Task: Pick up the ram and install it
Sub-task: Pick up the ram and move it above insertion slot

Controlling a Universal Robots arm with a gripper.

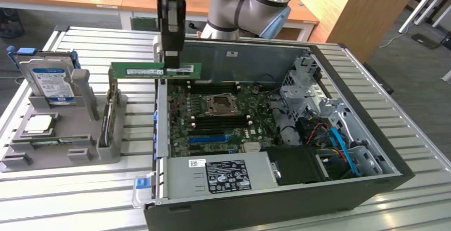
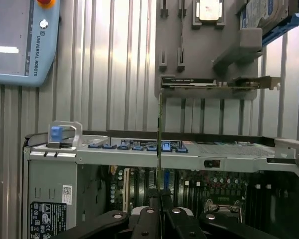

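Over the edge of the open computer case (image 1: 282, 204), the gripper (image 1: 171, 66) is clamped tight on the ram (image 1: 141, 71), holding it level, well above the motherboard (image 1: 204, 124) inside.

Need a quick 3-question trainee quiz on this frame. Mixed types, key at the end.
1. True or false: the gripper is shut on the ram.
2. Where is the ram? A) seated in a motherboard slot B) held in the air over a wall of the open computer case C) lying flat on the table
3. Fill in: the blue-labelled part standing upright in the grey holder is the ____.
Key: 1 true; 2 B; 3 hard drive.
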